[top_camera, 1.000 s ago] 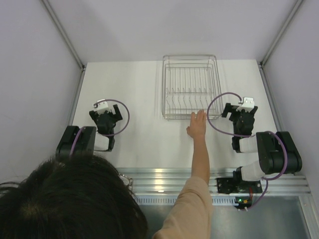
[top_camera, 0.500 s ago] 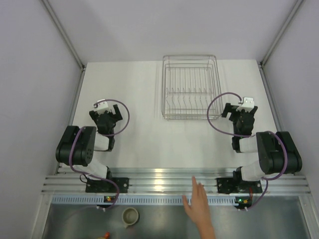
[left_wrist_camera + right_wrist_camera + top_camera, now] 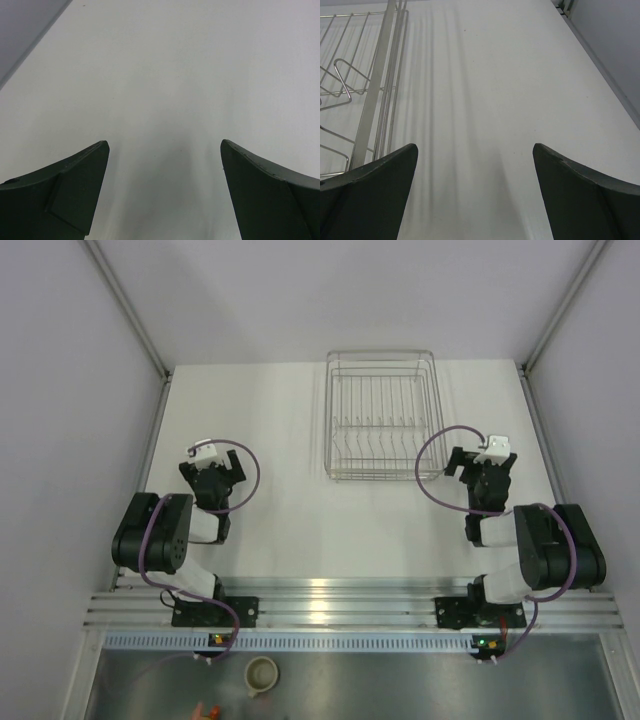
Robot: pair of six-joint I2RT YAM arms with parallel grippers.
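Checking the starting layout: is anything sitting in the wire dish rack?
No, the wire dish rack shows only its own bare wires in the top view.

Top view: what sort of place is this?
Probably a robot test booth: a white table between plain panels, a wire dish rack, and a left claw and right claw, both open.

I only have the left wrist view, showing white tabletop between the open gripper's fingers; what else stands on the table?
Observer: A wire dish rack stands at the far middle of the table.
Operator: Where is the right gripper?
Observer: Open, just right of the rack's near right corner, not touching it.
Operator: Anything off the table?
Observer: A small cup sits in the metal trough beyond the table's near edge.
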